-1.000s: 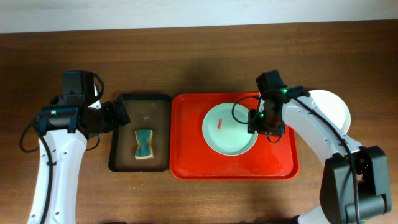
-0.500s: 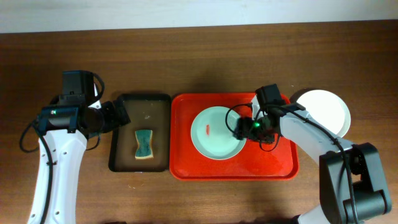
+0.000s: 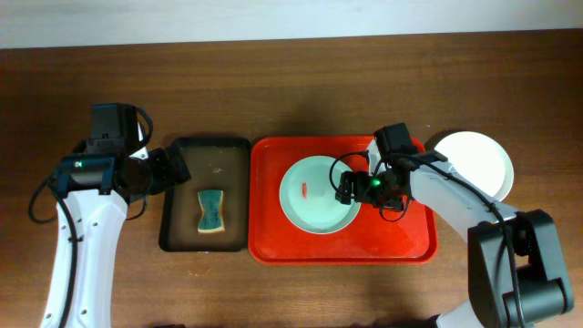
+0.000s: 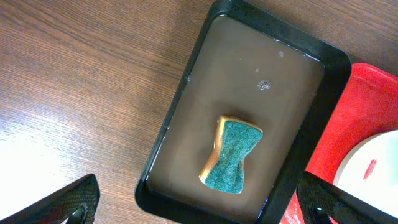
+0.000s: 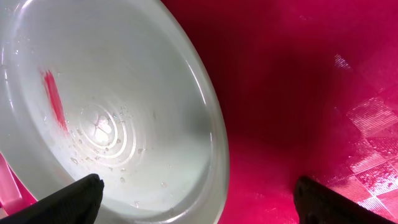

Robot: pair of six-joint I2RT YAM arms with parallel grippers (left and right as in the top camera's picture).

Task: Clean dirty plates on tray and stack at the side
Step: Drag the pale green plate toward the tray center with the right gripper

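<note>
Right hand (image 3: 350, 189) is spread wide, gripping nothing, straddling the rim of the round pale-mint plate (image 3: 314, 202), which lies in the bright red rectangular plastic tray (image 3: 401, 242). To the right of the hand, a white round plate (image 3: 478, 160) sits on the wooden tabletop (image 3: 273, 91). Left hand (image 3: 178, 168), also spread, hovers over the black tray (image 3: 177, 239).

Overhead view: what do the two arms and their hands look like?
Both the left arm and the right arm have smooth white shells, black joint housings and loose black cables, with a small green light near each wrist. The left hand and right hand are black, with dark fingertips.
</note>
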